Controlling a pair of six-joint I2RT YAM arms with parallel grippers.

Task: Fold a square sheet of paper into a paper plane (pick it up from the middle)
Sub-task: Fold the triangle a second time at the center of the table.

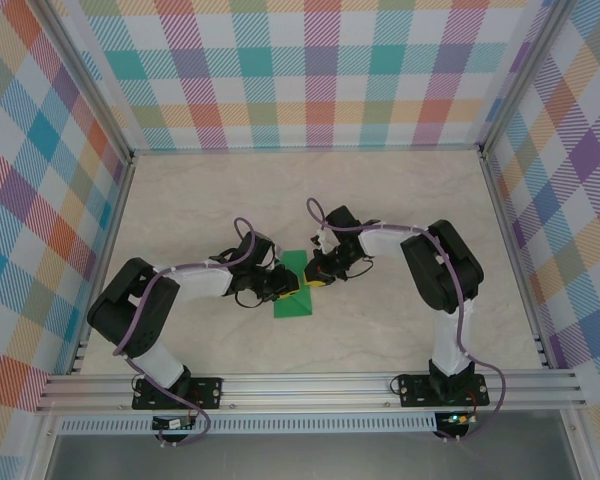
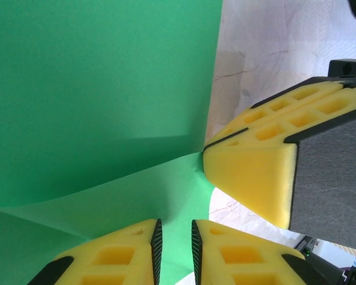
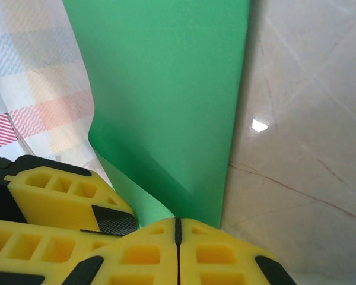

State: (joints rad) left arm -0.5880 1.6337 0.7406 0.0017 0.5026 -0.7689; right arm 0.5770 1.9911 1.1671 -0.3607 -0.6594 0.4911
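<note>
Right pincer: pads pressed flat together, no gap between them. The lower edge of the square sheet of paper runs into the seam, so I log it as clamped on the sheet.

Left pincer: narrow, with a thin slot between the black pads. Green shows in the slot. I cannot tell whether the pads bear on the paper.

The two pincers sit just beside each other. In the left wrist view, the right pincer's yellow tip meets the sheet's right edge, where a curved bend starts.

Sheet: bright green and unmarked. It is bent, not flat, with one broad panel standing above a lower flap that sweeps toward the left pincer. From the top camera it lies near the middle of the desk, between the two arms. Its near part is flat on the pale marbled surface.

Surround: plaid walls on three sides and an aluminium rail at the near edge carrying both arm bases.
</note>
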